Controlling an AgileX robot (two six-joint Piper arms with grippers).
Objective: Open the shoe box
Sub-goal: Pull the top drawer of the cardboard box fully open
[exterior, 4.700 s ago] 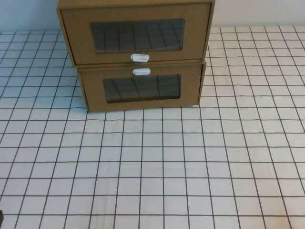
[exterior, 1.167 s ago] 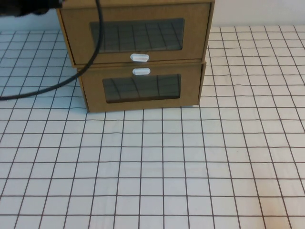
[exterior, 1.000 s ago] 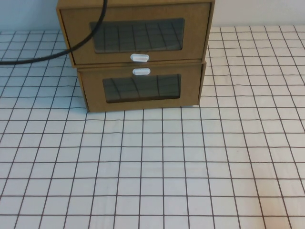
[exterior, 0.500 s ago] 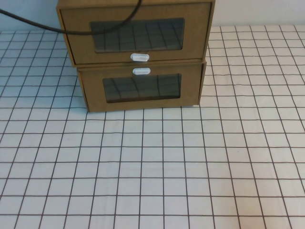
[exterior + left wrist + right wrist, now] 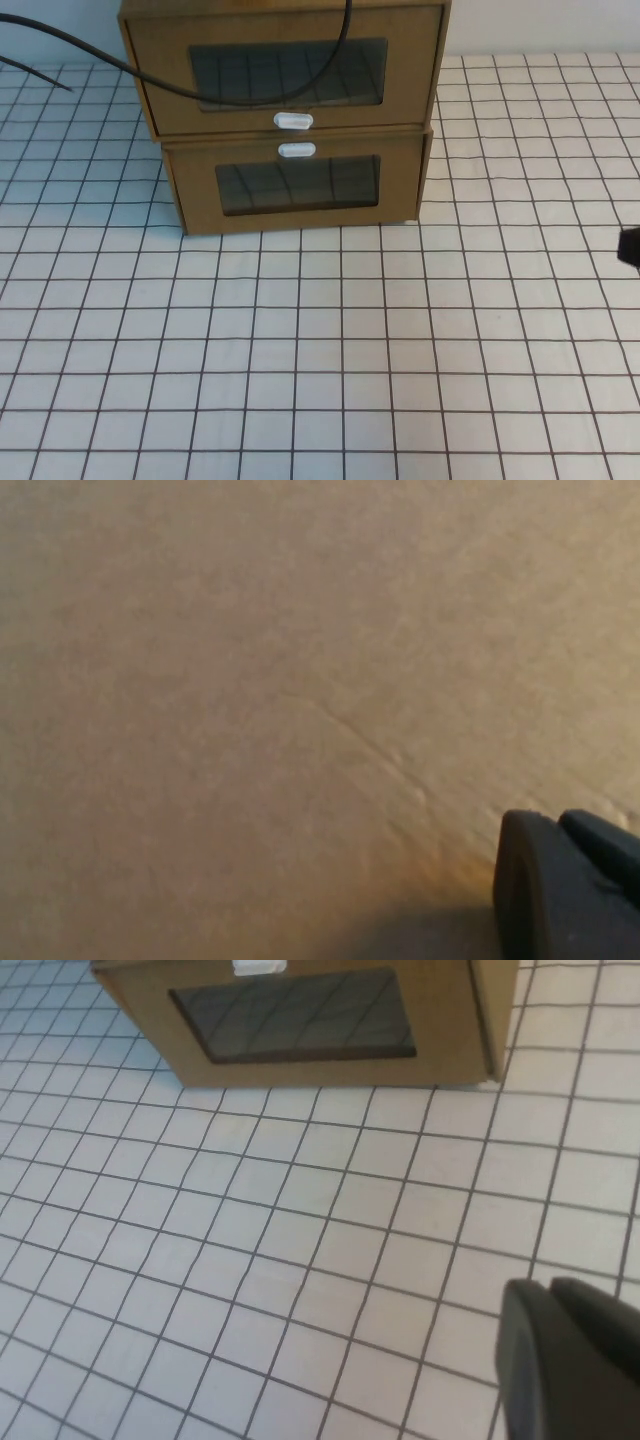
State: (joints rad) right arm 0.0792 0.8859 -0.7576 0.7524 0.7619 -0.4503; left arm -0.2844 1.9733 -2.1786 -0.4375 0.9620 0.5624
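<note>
1. At the right edge of the white, black-gridded tabletop (image 5: 320, 350), the right gripper (image 5: 630, 247) shows as a dark sliver. Its jaws are together w/ nothing between them.
2. Rt wrist view: the same gripper is a dark tip over the white squares, well apart from the boxes.
3. The left gripper (image 5: 565, 885) is close against a plain brown cardboard surface (image 5: 250, 700), w/ two dark tips in view. Can't tell if its jaws are apart or together, or whether they touch the cardboard.
4. Can't tell which box face that cardboard is.
5. The left gripper itself is outside the high view. Only a black cable (image 5: 150, 76) shows there: it comes in from the left edge, sags across the front of the upper shoe box (image 5: 410, 75) and exits at the top edge.
6. The upper shoe box sits stacked on the lower shoe box (image 5: 398, 185), at the far side of the tabletop, slightly left of centre. The upper one overhangs a bit to the left.
7. Each front has a dark pane: upper window (image 5: 240, 70), lower window (image 5: 298, 184).
8. The upper handle (image 5: 293, 121) and lower handle (image 5: 297, 150) are both white, one just above the other near the seam betw. the boxes.
9. Both fronts are shut, flush w/ their shells.
</note>
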